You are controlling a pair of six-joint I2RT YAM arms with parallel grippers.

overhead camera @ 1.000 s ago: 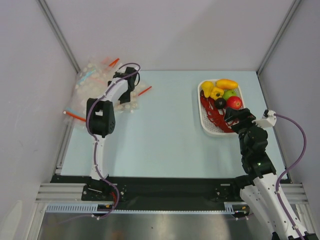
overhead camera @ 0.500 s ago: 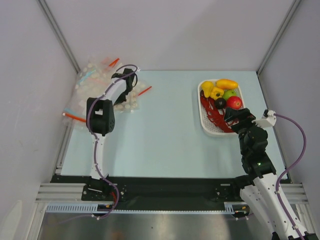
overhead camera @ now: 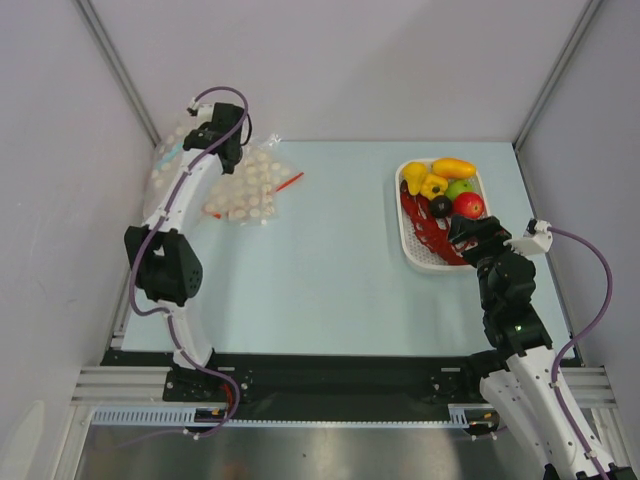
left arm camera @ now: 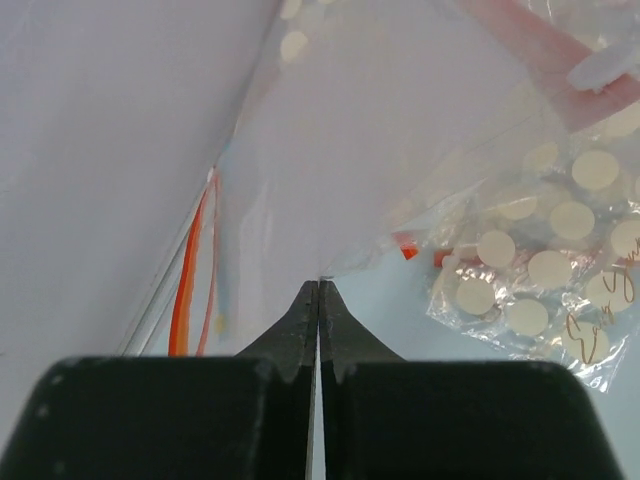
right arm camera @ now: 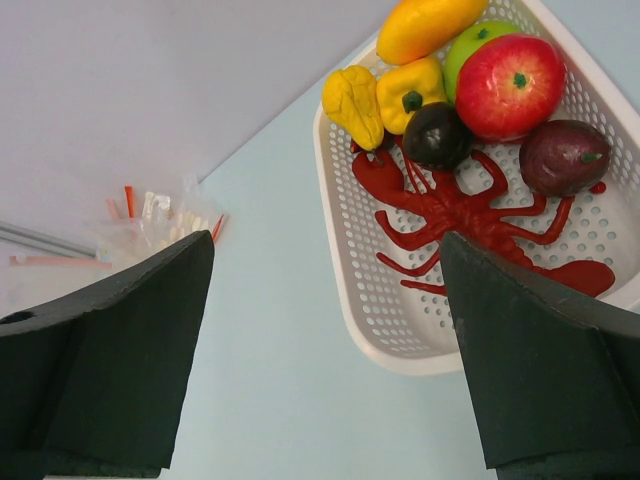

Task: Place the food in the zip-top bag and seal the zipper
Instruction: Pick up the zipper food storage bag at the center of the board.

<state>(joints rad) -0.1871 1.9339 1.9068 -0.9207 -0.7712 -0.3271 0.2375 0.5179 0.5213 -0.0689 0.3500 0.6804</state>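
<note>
Left fingers [left arm camera: 319,283] pressed tight together, and at their very tips a fold of clear film: the zip-top bag [left arm camera: 330,150] was pinched there and hung up off the worktop [overhead camera: 330,260], well to the left of the white basket [overhead camera: 404,242]. The left arm reached high toward the far wall. Beneath it, on that same side far from the basket, lay the dotted bags [overhead camera: 245,190] in a loose heap.

Over at the basket itself, the right fingers [right arm camera: 325,245] stood spread wide and held nothing. They hovered well above the basket's near rim. All the food sat inside. The red lobster [right arm camera: 460,215] sprawled across the basket's floor. Toward the basket's far end were packed the yellow bell pepper [right arm camera: 415,88], the mango [right arm camera: 425,25], the green apple [right arm camera: 470,45] and the red apple [right arm camera: 510,85]. A dark round fruit [right arm camera: 437,133] rested against the pepper, and a dark purple fruit [right arm camera: 565,155] lay beside the red apple.
</note>
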